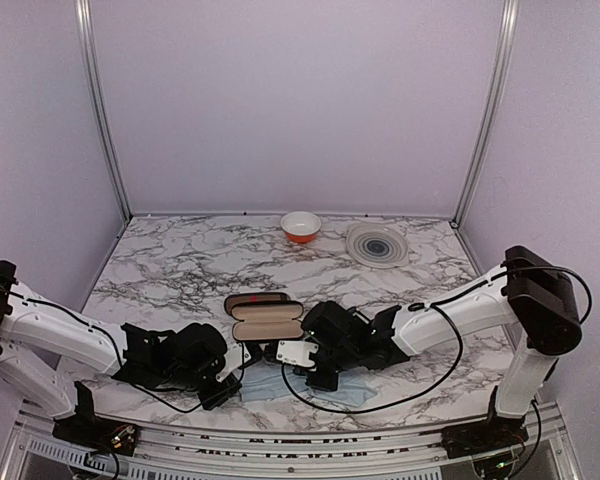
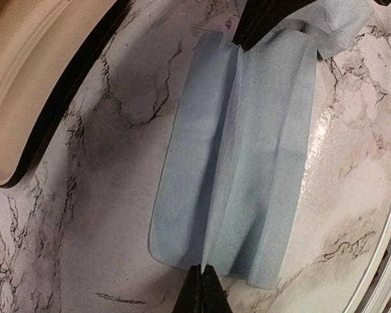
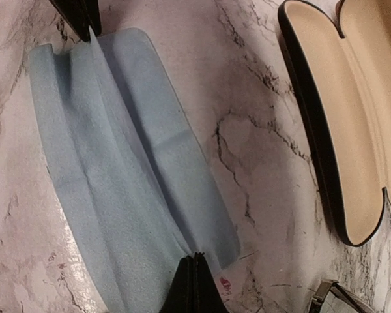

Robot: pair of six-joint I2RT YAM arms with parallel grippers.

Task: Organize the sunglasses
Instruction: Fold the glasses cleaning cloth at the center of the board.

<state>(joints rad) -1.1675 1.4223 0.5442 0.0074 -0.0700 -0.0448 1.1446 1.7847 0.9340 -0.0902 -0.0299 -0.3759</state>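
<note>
Plainly, left gripper (image 2: 202, 279) and right gripper (image 3: 193, 274) pinch the cloth (image 2: 241, 163) at opposite ends. Only the right wrist view shows sunglasses (image 3: 342, 301), lower right.

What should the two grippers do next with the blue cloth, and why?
Probably let go of the cloth together. The left gripper and right gripper are shut on its opposite edges, it lies creased on the table, and the open case sits beside it.

Lab robot booth: plain lilac walls (image 1: 300, 100), aluminium posts (image 1: 104, 110), marble-print table (image 1: 180, 270).
</note>
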